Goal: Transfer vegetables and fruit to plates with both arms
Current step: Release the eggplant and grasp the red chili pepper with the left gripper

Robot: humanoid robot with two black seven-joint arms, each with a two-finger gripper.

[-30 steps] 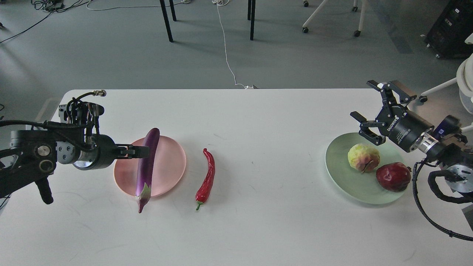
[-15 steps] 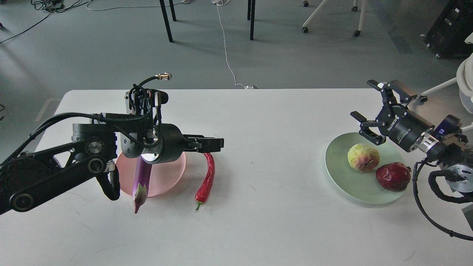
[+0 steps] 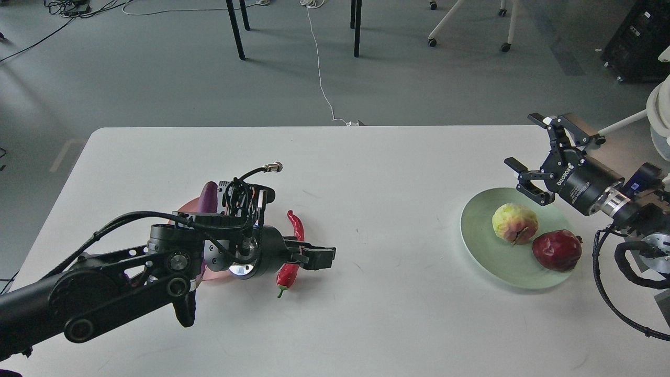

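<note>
The purple eggplant (image 3: 208, 195) lies across the pink plate (image 3: 213, 274); my left arm hides most of both. The red chili (image 3: 296, 226) lies on the table right of that plate. My left gripper (image 3: 319, 257) sits low over the chili's lower half, its fingers pointing right; I cannot tell whether they are open. The mint green plate (image 3: 473, 235) at the right holds the yellow-green fruit (image 3: 514, 223) and the dark red fruit (image 3: 557, 250). My right gripper (image 3: 522, 140) is open and empty, raised above that plate's far edge.
The white table (image 3: 398, 314) spans the view, its far edge about a third of the way down. On the floor beyond it are table legs (image 3: 357, 26), a white cable (image 3: 319, 68) and chair bases (image 3: 505, 46). A black cable (image 3: 610, 298) loops from my right arm.
My left arm has swung right from beside the eggplant, across the pink plate, and come over the chili. My right gripper has shifted slightly right. The fruits have not moved; the eggplant has shifted slightly left.
</note>
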